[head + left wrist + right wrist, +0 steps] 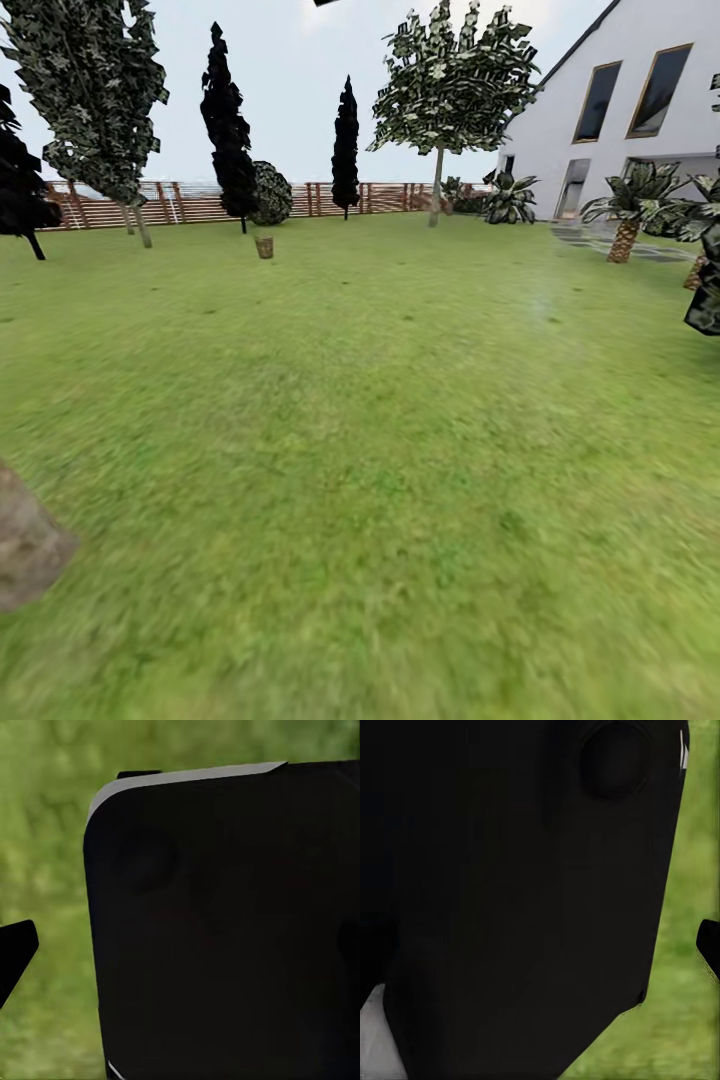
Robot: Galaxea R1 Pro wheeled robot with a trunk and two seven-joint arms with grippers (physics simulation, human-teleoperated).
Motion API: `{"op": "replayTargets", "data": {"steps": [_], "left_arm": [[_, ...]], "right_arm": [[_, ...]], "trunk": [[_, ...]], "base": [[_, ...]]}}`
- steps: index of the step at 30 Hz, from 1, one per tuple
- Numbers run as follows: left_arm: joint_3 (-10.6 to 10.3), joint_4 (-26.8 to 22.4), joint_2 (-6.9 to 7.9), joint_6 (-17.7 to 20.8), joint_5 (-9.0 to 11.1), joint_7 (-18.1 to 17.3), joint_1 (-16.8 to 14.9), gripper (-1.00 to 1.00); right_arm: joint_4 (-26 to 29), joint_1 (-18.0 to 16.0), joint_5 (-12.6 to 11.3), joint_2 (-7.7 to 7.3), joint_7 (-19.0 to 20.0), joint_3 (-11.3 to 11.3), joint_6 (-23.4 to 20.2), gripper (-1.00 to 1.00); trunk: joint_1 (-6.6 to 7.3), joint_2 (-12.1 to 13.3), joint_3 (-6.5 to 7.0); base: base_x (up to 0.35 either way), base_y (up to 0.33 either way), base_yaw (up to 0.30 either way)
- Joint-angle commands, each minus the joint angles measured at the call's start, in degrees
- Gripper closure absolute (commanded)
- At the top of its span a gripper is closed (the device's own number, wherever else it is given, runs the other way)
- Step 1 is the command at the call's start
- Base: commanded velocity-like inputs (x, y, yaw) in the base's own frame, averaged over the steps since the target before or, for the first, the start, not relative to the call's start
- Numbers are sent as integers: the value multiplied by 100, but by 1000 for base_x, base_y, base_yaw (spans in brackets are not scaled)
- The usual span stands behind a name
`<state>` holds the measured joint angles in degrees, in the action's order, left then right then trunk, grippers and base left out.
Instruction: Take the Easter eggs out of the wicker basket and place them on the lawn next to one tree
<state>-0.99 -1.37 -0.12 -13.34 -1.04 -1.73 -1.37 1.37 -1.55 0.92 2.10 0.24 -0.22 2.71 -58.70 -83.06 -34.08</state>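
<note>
Far off on the lawn, the small tan wicker basket stands in front of the fence. It is too small to show any eggs inside. A tree with a thin pale trunk and a broad leafy crown rises at the back right, and another leafy tree stands at the back left. In the left wrist view one dark fingertip pokes out over grass beside a large black robot part. In the right wrist view a dark fingertip shows next to another black part. Neither view shows the jaws' gap.
Dark narrow conical trees and a wooden fence line the back. A white house, palm-like plants and a grey path lie at the right. A blurred grey-brown mass sits near the lower left.
</note>
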Motion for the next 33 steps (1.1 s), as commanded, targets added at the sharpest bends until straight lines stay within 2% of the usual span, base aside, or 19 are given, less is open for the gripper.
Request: {"op": "replayTargets", "data": {"steps": [1,33], "left_arm": [[-7,5,1,-20,-10,-5,-3,-100],[-7,5,18,-20,-10,-3,-5,-100]], "right_arm": [[-5,-3,8,2,2,-4,19,-100],[-13,2,4,-20,2,-8,20,-100]], "trunk": [[-3,-2,-5],[-3,-2,-5]], "base": [[339,0,0],[339,0,10]]}}
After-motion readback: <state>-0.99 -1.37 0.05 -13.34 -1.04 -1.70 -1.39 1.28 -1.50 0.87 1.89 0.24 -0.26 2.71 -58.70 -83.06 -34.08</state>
